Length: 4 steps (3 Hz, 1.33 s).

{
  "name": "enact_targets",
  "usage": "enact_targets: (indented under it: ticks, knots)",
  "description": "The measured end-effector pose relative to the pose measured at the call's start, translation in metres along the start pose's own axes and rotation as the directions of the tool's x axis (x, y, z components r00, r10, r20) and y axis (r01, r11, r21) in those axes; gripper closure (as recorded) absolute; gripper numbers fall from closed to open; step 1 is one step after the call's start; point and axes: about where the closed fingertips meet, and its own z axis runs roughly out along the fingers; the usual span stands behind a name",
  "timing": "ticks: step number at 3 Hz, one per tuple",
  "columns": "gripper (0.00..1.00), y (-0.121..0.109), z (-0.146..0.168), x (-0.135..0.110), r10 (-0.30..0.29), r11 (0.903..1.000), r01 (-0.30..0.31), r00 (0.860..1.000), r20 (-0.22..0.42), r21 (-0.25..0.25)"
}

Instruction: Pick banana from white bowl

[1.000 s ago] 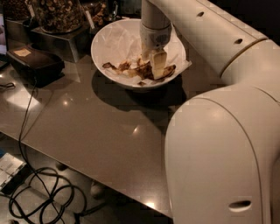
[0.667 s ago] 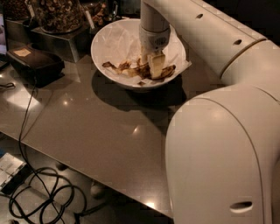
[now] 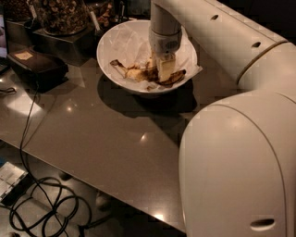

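The white bowl (image 3: 109, 44) stands at the back of the dark grey table, lined with crumpled white paper. The banana (image 3: 133, 73), dull yellow with brown blotches and a thin dark stem pointing left, lies in the bowl's left middle. Dark brown banana (image 3: 175, 78) peel lies to its right. My gripper (image 3: 165, 69) reaches straight down into the bowl, between the banana and the peel and touching or just over them. Its lower end hides where the two meet.
Glass jars of dried snacks (image 3: 60, 14) stand behind the bowl at the left. A black box (image 3: 34, 65) sits left of the bowl with a cable (image 3: 27, 121) running off the table's front edge. My arm's large white body (image 3: 240, 162) fills the right foreground.
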Motion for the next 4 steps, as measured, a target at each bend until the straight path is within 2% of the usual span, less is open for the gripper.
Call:
enact_targets:
  ticks: [1,3,4]
  knots:
    - [1.0,-0.004,0.0,0.0,0.006,0.9997,-0.006,1.0,0.005,0.023]
    - [1.0,0.009,-0.04,0.003,0.096,0.9928,-0.096,0.995,0.003,0.072]
    - [1.0,0.005,-0.038,0.001,0.093,0.9922,-0.093,0.996,0.006,0.083]
